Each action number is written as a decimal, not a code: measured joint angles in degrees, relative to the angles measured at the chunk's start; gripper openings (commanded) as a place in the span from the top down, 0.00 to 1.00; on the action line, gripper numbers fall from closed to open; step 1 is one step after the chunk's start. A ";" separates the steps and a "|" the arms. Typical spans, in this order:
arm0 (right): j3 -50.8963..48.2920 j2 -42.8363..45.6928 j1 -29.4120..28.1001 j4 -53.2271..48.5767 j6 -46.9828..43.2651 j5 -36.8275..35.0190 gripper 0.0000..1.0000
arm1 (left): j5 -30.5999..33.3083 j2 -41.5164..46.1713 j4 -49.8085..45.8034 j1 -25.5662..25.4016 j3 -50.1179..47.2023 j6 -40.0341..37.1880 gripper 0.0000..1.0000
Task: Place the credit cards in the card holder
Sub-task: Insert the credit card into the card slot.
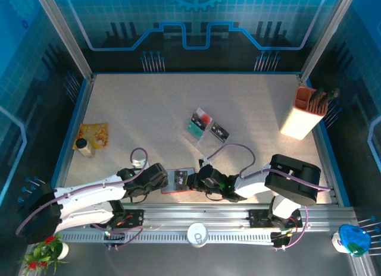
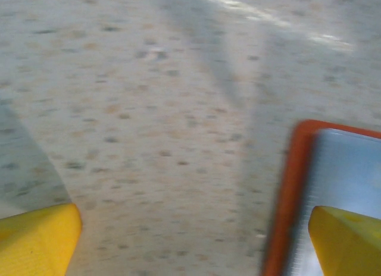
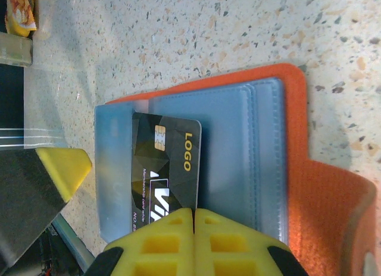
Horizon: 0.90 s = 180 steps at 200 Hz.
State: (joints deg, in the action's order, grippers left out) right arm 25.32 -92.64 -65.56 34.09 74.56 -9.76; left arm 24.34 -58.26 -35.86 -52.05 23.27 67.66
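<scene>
My right gripper is shut tight, its tips on the end of a black card. I think it is poking the card into the card holder, which lies open between my arms. My left gripper is wide open and holds nothing. One of its fingers sits over the holder's edge, maybe to stop it sliding. Other cards lie farther out.
</scene>
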 measured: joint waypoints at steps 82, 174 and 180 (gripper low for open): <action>1.38 -0.20 0.00 -2.19 -0.63 1.01 1.00 | 1.33 -7.26 -2.10 0.57 1.57 -0.35 0.01; 5.70 -2.03 0.00 -6.25 -1.99 2.16 1.00 | 1.27 -10.69 -1.75 0.57 2.95 -1.60 0.01; 6.16 -2.38 0.00 -6.32 -2.14 2.34 1.00 | 1.27 -10.69 -1.66 0.57 2.95 -1.64 0.01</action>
State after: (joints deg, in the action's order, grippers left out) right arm 31.48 -95.02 -65.56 27.77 72.42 -7.42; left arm 25.61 -68.95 -37.52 -51.48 26.22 66.02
